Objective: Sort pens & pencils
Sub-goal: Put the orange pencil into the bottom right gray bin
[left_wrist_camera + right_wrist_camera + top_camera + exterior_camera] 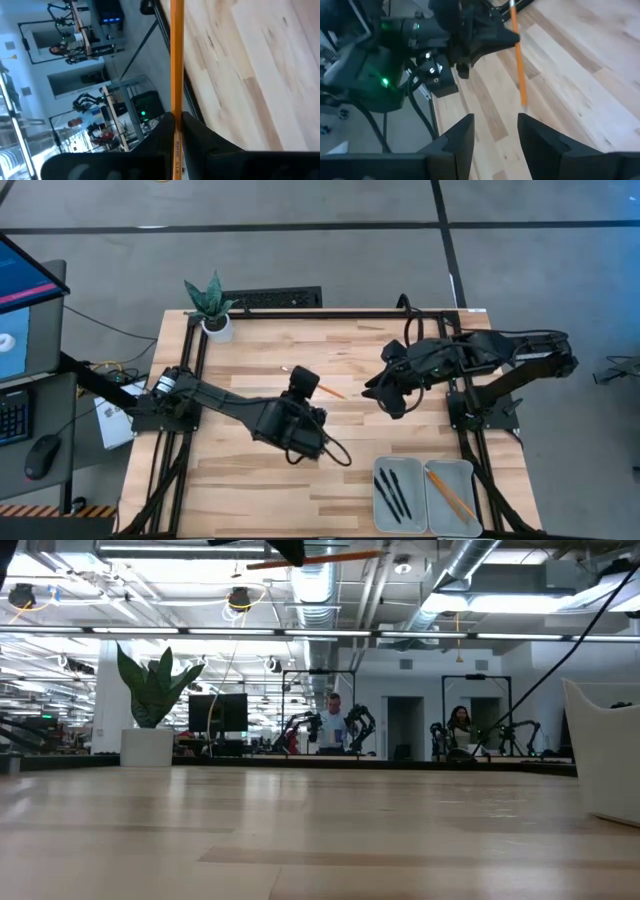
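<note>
My left gripper [303, 383] hangs over the middle of the table, shut on an orange pencil [330, 391], which also shows in the left wrist view [176, 50] and at the top of the low view [330, 557]. My right gripper [495, 132] is open with nothing between its fingers. It is raised just to the right of the pencil [519, 70], in the high view [382, 395]. Three black pens [393, 492] lie in the left white tray [378, 470] at the near right. Another orange pencil [450, 495] lies in the right tray [468, 468]. My left gripper pinches the pencil's shaft [176, 131] between its two fingers [492, 35], well off the middle. The longer part [521, 85] sticks out toward my right gripper. The pencil is lifted clear of the table and lies roughly level.
A potted plant [212, 305] stands at the far left corner of the wooden table [250, 480]. The two trays take up the near right corner; one white tray wall [600, 760] rises at the right of the low view. A black frame [300, 312] borders the table.
</note>
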Available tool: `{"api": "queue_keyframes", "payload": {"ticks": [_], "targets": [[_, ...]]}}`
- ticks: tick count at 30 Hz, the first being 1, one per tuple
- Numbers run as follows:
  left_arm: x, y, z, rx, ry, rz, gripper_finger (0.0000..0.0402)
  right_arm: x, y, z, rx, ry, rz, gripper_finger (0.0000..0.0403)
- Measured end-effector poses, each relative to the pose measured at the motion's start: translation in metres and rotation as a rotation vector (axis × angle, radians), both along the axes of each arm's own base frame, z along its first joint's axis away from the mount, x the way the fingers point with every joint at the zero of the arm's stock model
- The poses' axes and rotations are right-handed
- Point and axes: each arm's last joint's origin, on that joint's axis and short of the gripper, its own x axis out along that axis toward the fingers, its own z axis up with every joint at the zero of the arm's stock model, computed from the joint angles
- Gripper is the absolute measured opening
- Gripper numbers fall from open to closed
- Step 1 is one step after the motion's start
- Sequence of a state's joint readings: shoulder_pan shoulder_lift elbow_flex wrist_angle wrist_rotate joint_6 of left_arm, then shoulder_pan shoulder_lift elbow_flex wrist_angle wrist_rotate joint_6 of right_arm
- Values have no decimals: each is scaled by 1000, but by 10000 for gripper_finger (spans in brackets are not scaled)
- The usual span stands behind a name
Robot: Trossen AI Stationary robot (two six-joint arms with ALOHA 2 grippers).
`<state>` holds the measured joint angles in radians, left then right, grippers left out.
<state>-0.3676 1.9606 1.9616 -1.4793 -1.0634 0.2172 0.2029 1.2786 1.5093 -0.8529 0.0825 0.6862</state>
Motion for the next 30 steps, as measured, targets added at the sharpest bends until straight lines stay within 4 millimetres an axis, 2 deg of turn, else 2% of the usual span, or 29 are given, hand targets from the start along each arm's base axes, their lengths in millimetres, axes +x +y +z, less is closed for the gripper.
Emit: {"api": "queue_keyframes", "payload": {"ticks": [5,13,20,30], "targets": [[4,2,8,12,7,-31,6,1,0,-1,86,13,-61,173],[11,0,23,45,-6,-100,6,2,-3,-1,78,13,-64,173],[21,-2,35,62,-48,-156,6,19,0,-11,68,36,-68,173],[25,2,35,30,-37,-177,6,37,3,-27,0,94,-26,173]]}}
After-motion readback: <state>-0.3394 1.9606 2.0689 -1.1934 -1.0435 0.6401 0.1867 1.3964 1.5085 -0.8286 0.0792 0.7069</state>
